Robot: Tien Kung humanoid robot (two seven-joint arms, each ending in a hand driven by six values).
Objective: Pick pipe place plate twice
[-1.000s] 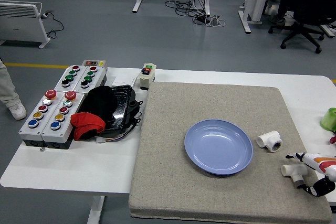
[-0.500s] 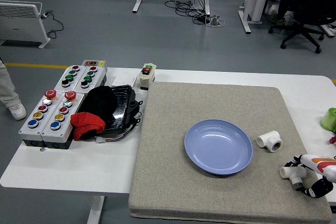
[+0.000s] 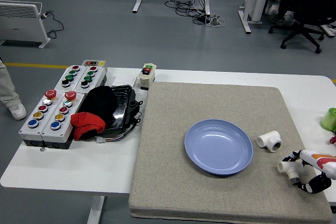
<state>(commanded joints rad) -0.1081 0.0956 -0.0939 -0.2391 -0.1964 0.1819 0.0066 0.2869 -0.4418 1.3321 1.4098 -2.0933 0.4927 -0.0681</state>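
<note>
Gripping a white pipe fitting (image 3: 288, 167) near the mat's right edge, the right hand (image 3: 311, 172) has its fingers curled round it; can't tell if the fitting is lifted or touching the mat (image 3: 173, 182). Second white pipe tee (image 3: 269, 140) lies on the mat just right of the blue plate (image 3: 218, 146), apart from it and above the held one. Plate is mid-mat, nothing in it. Left of the mat on the white table (image 3: 68, 169): two grey push-button boxes (image 3: 52, 116), black tray (image 3: 118, 109) with black and red cloth (image 3: 88, 123), small switch box (image 3: 147, 75) at the mat's far-left corner. Green object (image 3: 329, 119) at the right edge.
</note>
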